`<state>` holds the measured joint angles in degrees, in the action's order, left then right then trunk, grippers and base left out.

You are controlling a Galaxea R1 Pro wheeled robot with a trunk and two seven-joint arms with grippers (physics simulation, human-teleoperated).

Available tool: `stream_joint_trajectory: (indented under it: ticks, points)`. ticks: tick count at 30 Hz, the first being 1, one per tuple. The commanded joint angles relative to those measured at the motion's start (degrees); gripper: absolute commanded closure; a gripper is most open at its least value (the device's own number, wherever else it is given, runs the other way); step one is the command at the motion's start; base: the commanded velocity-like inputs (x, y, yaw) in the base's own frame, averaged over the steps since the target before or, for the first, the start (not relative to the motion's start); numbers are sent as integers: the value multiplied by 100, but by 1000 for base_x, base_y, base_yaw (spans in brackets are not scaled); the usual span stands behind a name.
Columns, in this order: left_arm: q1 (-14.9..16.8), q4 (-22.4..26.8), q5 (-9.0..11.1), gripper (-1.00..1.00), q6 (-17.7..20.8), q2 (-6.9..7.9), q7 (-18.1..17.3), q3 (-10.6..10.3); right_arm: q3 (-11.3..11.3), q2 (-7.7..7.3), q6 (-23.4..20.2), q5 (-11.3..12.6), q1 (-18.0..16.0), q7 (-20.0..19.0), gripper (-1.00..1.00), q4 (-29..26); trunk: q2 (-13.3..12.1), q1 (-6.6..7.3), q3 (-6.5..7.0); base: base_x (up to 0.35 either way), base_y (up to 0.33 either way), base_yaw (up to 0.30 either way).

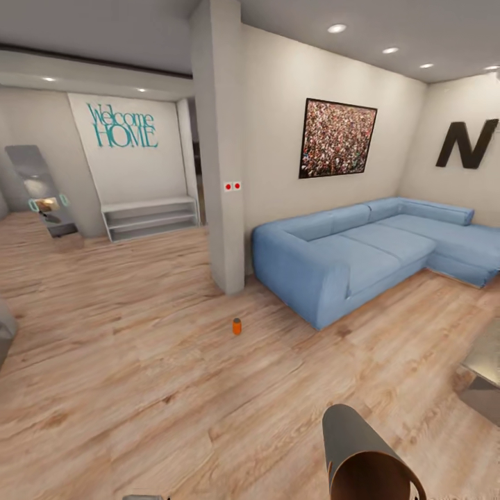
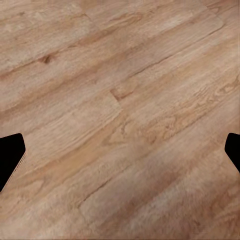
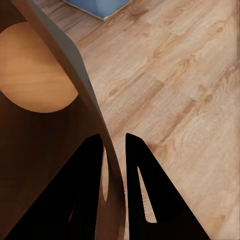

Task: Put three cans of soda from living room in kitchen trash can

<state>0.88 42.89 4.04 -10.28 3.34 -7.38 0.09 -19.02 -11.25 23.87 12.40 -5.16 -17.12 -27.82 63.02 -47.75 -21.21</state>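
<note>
Tiny orange soda can with silver top (image 1: 237, 326) upright on light wood plank floor (image 1: 139, 361), near blue sofa (image 1: 361, 257). Probably light, stiff, slick; best pinched mid-body by released left claw (image 2: 120, 150). Right claw (image 3: 115, 150) clenched on rim of grey tapered bin, coppery inside (image 1: 361, 458).

you're in a home's living room: a blue corner sofa (image 1: 375, 250) on light wood plank floor (image 1: 139, 347), a framed picture (image 1: 337, 137) above it, "welcome home" lettering (image 1: 123, 125) over a low white shelf (image 1: 149, 217), recessed ceiling lights (image 1: 337, 28).

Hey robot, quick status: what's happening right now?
Right tool shut on bin wall. Left tool open. Orange can on floor ahead, near pillar.
</note>
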Motion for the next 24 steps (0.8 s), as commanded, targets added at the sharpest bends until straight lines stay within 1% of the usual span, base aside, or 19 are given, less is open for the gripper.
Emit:
stream_joint_trajectory:
  ticks: [1, 10, 19, 24]
  points:
    - [0, 0, 0, -100, 0, 0, 0, 0, -13, 0, 3, 15, -3, -34, 100, -13, 0, 0, 1, 161, 294, -239]
    - [0, 0, -2, -100, 0, 0, 1, -6, -14, -6, 7, 10, -3, -33, 100, -12, 0, 0, 18, 161, 293, -238]
    - [0, 0, 0, -100, 0, 0, 0, -9, -16, 0, 5, 3, -3, -30, 100, -12, 0, 0, 23, 161, 294, -57]
    - [0, 0, -1, -100, 0, 0, 0, -9, -22, 0, 4, 7, -3, -29, 100, -11, 0, 0, 24, 161, 294, -186]
